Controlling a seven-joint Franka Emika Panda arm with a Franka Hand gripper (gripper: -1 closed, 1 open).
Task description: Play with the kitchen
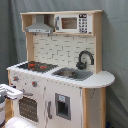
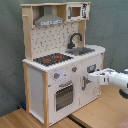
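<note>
The kitchen (image 1: 95,80) (image 2: 35,85) stands upright, white and light wood, in both exterior views. On top are the red-ringed hob (image 1: 35,65) (image 2: 52,59), the grey sink (image 1: 72,74) (image 2: 80,50) and the black faucet (image 1: 85,59) (image 2: 75,39). The hood (image 1: 40,25) and the microwave (image 1: 70,22) sit above. My gripper (image 2: 88,79) reaches in from the second exterior view's right. It is in open space in front of the kitchen, short of the front panel, just below the knobs (image 2: 73,69). In the first exterior view the gripper (image 1: 9,92) shows at the left edge.
A grey curtain (image 1: 115,45) hangs behind the kitchen. The kitchen stands on wooden table boards (image 2: 30,120) with a seam between them. My white arm (image 2: 117,80) crosses the second exterior view's right side at cabinet height.
</note>
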